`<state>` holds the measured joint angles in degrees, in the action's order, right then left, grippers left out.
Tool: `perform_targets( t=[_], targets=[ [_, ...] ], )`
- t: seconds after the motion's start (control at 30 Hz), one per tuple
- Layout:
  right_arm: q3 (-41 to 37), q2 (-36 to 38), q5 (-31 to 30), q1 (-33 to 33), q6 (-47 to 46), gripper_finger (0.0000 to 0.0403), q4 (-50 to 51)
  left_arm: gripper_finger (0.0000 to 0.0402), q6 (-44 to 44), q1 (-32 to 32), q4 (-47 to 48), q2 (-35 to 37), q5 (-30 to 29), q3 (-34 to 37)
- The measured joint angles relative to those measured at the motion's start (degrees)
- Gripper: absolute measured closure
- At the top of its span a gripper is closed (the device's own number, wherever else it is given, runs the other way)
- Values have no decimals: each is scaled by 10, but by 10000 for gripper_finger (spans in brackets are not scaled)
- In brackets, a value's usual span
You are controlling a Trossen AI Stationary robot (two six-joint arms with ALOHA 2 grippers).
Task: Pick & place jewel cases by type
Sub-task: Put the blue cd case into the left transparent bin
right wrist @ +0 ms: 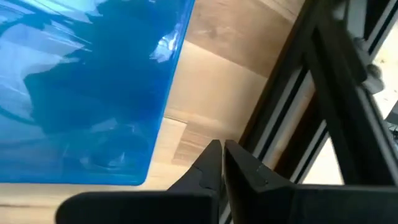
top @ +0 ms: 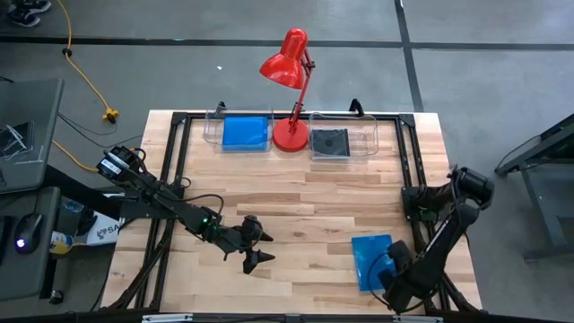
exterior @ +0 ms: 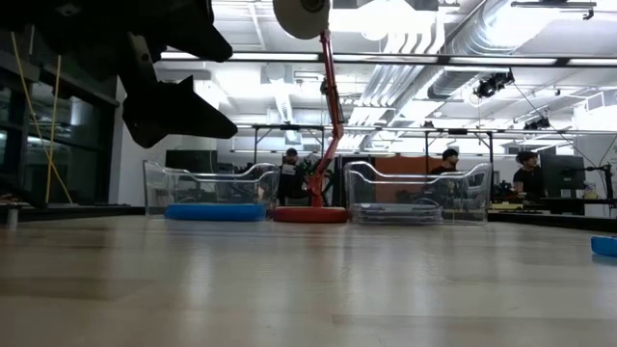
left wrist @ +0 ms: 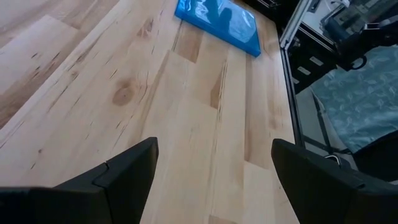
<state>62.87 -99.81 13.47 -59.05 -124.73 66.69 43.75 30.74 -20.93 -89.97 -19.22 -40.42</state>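
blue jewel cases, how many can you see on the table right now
2 visible as separate items: one in the left clear tray at the far edge, one loose at the near right by the right arm. Cases stacked in the trays may be hidden.

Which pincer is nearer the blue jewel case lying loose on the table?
Right. The right pincer, shut, sits right beside the blue jewel case; the left pincer, open and empty, hovers well off toward mid-table.

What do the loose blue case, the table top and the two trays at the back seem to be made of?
Blue jewel case: probably glossy plastic; its face mirrors shapes in the right wrist view.
Table top: pale wood planks with grain and knots, matte to faintly satin.
Trays: clear, likely plastic; the room shows through their walls.
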Motion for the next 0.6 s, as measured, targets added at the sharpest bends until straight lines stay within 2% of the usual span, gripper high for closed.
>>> perform_targets(
  t=[0.47,0.6],
  targets=[
    [-2,-44,8,4,-4,403,-58,89,-5,0,1,0,10,0],
    [-27,-43,18,13,-14,403,-122,89,-5,0,1,0,17,0]
  ],
)
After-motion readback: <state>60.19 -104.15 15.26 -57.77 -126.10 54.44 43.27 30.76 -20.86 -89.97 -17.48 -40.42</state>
